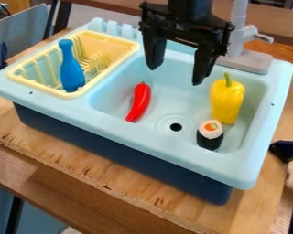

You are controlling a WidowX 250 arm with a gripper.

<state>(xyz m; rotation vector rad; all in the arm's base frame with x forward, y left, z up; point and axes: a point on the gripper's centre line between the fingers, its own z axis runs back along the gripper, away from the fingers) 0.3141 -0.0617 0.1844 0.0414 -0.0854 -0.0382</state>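
Yellow pepper (226,103) | base partly behind sushi roll (210,135) | fingers (203,61) spread, empty | arm (190,8) cut off above

The arm (189,7) enters at the top edge of the view, right of center. The black pincer (175,76) is oriented downward. Its two fingers (203,60) are spread wide, with a gap between the tips; the right-hand tip in view sits lower.

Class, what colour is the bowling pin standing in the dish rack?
The pin is blue, as the camera view shows.
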